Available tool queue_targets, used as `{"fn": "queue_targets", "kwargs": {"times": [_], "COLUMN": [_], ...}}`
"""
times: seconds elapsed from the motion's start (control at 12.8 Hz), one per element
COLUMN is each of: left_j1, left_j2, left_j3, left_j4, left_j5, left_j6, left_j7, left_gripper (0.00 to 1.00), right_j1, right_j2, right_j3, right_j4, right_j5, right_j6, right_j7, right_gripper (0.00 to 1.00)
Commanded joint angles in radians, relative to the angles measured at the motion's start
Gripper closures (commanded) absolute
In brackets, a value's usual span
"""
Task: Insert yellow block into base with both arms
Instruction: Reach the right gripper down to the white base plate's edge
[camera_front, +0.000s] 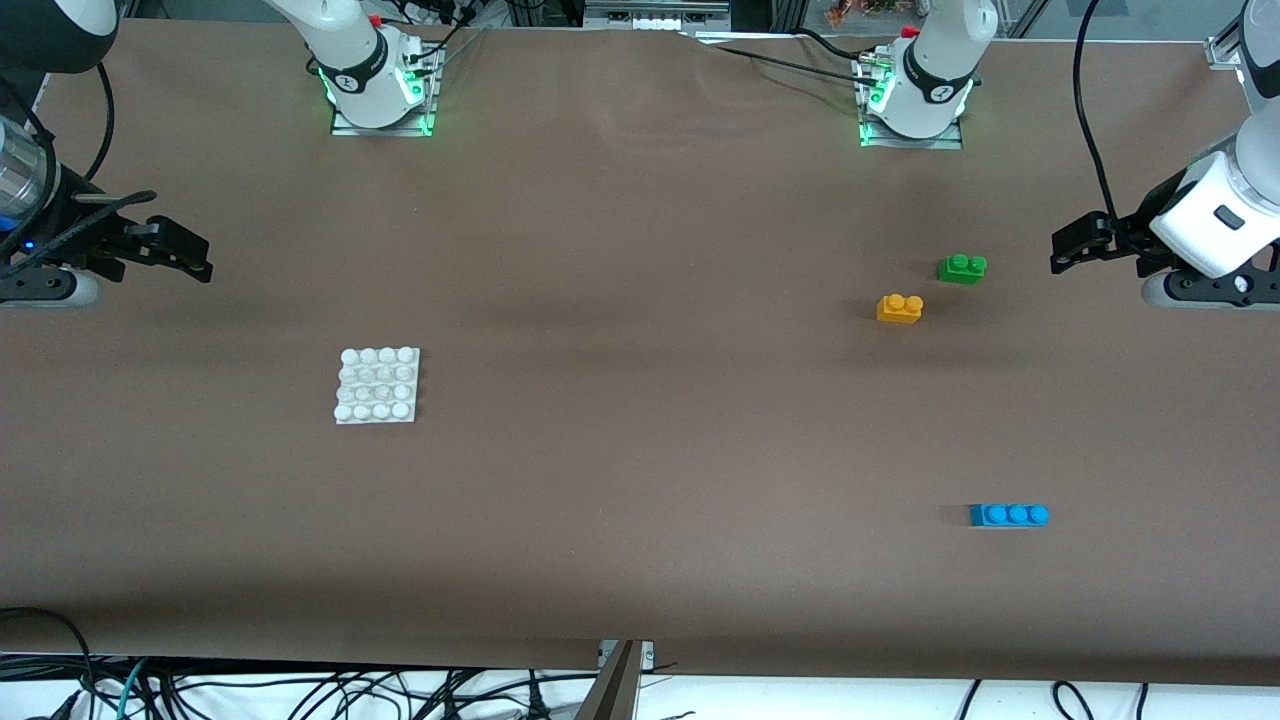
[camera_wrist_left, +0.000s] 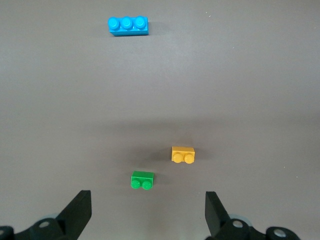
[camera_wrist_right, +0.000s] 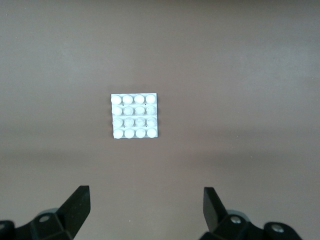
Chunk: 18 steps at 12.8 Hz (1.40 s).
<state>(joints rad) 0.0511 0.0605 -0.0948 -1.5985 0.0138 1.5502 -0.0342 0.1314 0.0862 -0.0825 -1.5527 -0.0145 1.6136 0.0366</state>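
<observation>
The yellow block (camera_front: 899, 308) sits studs up on the brown table toward the left arm's end; it also shows in the left wrist view (camera_wrist_left: 183, 154). The white studded base (camera_front: 377, 385) lies toward the right arm's end and shows in the right wrist view (camera_wrist_right: 135, 116). My left gripper (camera_front: 1062, 247) hangs open and empty in the air at the table's left-arm end, its fingers (camera_wrist_left: 77, 210) wide apart. My right gripper (camera_front: 196, 258) hangs open and empty at the table's right-arm end, its fingers (camera_wrist_right: 76, 202) wide apart.
A green two-stud brick (camera_front: 962, 268) sits beside the yellow block, farther from the front camera; it shows in the left wrist view (camera_wrist_left: 142, 180). A blue three-stud brick (camera_front: 1009, 515) lies nearer the front camera (camera_wrist_left: 128, 25). Cables hang along the table's front edge.
</observation>
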Motion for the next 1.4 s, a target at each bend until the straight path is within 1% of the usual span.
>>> {"fn": "queue_targets", "kwargs": {"times": [0.0, 0.16, 0.39, 0.62, 0.7, 0.86, 1.09, 1.33], "left_j1": [0.003, 0.003, 0.003, 0.003, 0.003, 0.003, 0.003, 0.003], "left_j2": [0.013, 0.013, 0.013, 0.013, 0.013, 0.013, 0.013, 0.013], "left_j3": [0.000, 0.000, 0.000, 0.000, 0.000, 0.000, 0.000, 0.000], "left_j4": [0.031, 0.031, 0.031, 0.031, 0.031, 0.031, 0.031, 0.031], "left_j5": [-0.032, -0.032, -0.032, -0.032, -0.032, -0.032, -0.032, -0.032], "left_j6": [-0.018, -0.018, -0.018, -0.018, -0.018, -0.018, -0.018, -0.018], "left_j7": [-0.009, -0.009, -0.007, -0.009, -0.009, -0.009, -0.009, -0.009], "left_gripper": [0.00, 0.00, 0.00, 0.00, 0.00, 0.00, 0.00, 0.00], "right_j1": [-0.007, -0.007, -0.003, -0.003, -0.003, -0.003, -0.003, -0.003], "right_j2": [0.004, 0.027, 0.072, 0.130, 0.148, 0.185, 0.274, 0.371], "right_j3": [0.004, 0.007, 0.009, 0.010, 0.010, 0.010, 0.010, 0.012], "right_j4": [0.011, -0.015, -0.096, -0.151, -0.183, -0.272, -0.287, -0.287], "right_j5": [-0.001, 0.004, 0.010, 0.013, 0.033, 0.059, 0.119, 0.128], "right_j6": [-0.012, 0.005, 0.152, 0.242, 0.297, 0.458, 0.554, 0.669], "right_j7": [-0.012, -0.011, -0.006, -0.007, -0.007, 0.000, 0.000, -0.001], "right_gripper": [0.00, 0.00, 0.00, 0.00, 0.00, 0.00, 0.00, 0.00]}}
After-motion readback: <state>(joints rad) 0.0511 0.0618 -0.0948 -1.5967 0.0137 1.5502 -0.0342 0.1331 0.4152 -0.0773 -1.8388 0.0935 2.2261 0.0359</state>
